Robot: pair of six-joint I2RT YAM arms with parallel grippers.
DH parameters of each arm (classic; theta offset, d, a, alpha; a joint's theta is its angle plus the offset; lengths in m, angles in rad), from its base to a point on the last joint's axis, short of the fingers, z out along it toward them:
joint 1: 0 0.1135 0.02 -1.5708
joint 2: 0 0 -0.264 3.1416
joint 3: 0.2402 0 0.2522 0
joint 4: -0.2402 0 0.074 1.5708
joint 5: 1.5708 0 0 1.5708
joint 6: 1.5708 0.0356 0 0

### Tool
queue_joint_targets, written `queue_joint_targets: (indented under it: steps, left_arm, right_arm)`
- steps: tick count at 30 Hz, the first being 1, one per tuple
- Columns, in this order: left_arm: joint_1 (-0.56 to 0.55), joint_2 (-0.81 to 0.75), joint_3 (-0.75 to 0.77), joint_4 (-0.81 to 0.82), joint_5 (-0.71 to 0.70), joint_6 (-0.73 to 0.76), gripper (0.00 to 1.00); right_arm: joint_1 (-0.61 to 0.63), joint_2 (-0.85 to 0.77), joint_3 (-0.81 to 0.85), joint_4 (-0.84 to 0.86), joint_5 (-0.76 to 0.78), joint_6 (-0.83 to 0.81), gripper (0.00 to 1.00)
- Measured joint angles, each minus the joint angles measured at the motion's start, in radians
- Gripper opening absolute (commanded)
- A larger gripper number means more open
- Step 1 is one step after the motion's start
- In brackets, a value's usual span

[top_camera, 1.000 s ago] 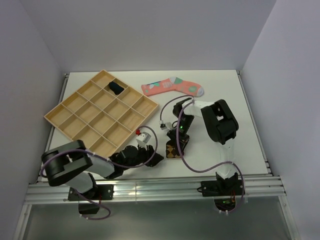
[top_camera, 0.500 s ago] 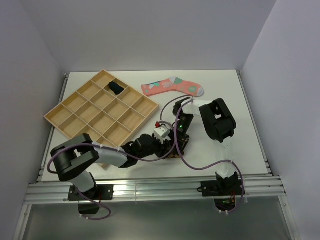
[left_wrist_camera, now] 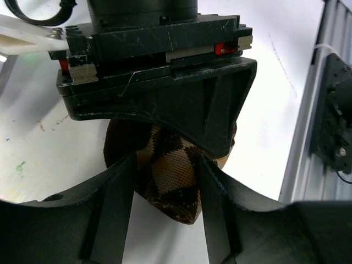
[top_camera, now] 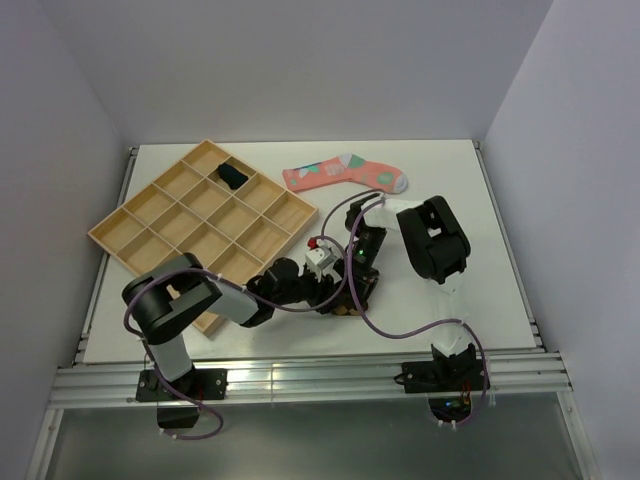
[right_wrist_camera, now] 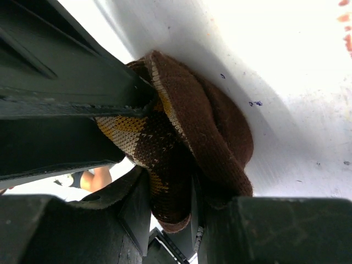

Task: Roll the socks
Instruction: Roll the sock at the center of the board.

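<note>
White table [top_camera: 450, 180], pale booth | brown diamond sock [right_wrist_camera: 209, 126] bunched near front edge, between both arms | soft, light, probably springs open; best pinched across the roll's middle | right claw [right_wrist_camera: 170, 192] clamped on it | left claw [left_wrist_camera: 166, 165] straddling it, grip unclear
</note>
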Motion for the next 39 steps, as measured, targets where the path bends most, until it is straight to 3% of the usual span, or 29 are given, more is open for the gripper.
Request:
queue_joint_targets:
  steps: [3,10,15,31,39]
  left_arm:
    - [0.011,0.029,0.003,0.036,0.044,-0.016,0.48]
    - [0.017,0.103,0.032,0.104,0.108,-0.099,0.0]
    - [0.018,0.129,0.034,0.146,0.108,-0.173,0.0]
    - [0.032,0.161,0.088,0.083,0.083,-0.336,0.0]
    - [0.055,0.162,0.14,-0.023,0.134,-0.38,0.0]
  right_arm:
    - [0.0,0.0,0.002,0.0,0.005,0.007,0.26]
    - [-0.005,-0.003,-0.003,-0.005,0.039,0.043,0.42]
    - [-0.008,-0.075,-0.063,0.053,0.063,0.086,0.55]
    - [-0.03,-0.639,-0.401,0.499,0.296,0.128,0.58]
    - [-0.076,-0.919,-0.568,0.65,0.333,0.01,0.62]
